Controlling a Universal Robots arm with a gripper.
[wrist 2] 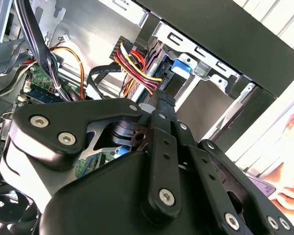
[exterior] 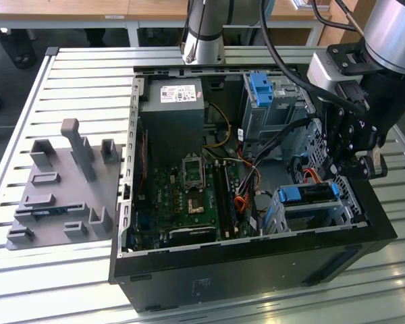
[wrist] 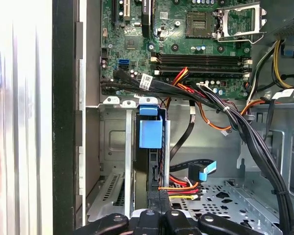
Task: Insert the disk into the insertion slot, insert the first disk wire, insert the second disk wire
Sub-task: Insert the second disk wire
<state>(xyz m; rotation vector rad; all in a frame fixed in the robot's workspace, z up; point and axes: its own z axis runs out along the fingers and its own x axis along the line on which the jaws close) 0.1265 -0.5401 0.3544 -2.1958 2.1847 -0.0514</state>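
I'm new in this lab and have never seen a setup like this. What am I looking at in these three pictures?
This is one robot arm with a gripper, working inside an open computer case that stands on a slatted metal table. The exterior view comes from a camera off the arm. Both wrist views come from cameras riding on the arm, looking past the black gripper into the case. The disk, in its blue carrier, already sits in the insertion slot. The gripper hovers close by it, next to red, yellow and black wires. A grey tray of holders lies beside the case. I cannot tell whether the gripper holds anything.
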